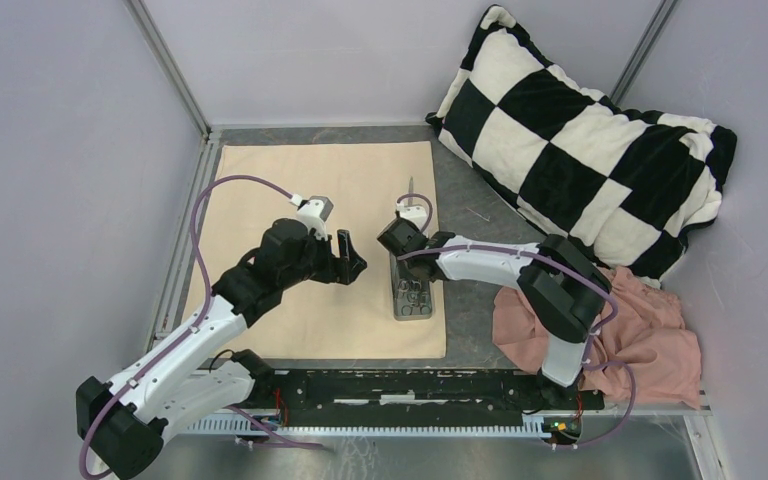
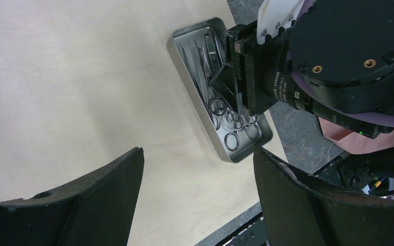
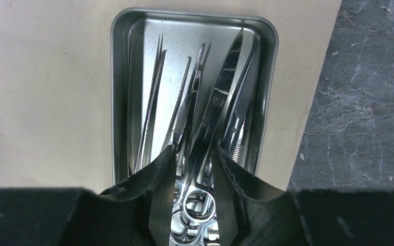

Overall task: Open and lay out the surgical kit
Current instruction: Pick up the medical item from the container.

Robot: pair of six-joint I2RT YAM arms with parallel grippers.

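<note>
Instruments [image 3: 225,87] bunch in the tray [image 3: 118,77] at the wrap's [image 1: 290,190] right edge, so the right gripper [image 3: 193,149] straddles them narrowly, grip uncertain, while the left gripper [image 2: 199,154] hovers open.

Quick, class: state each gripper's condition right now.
Left gripper: open, empty.
Right gripper: fingers straddle slim silver steel instruments in grey metal tray; grip cannot be told.
</note>
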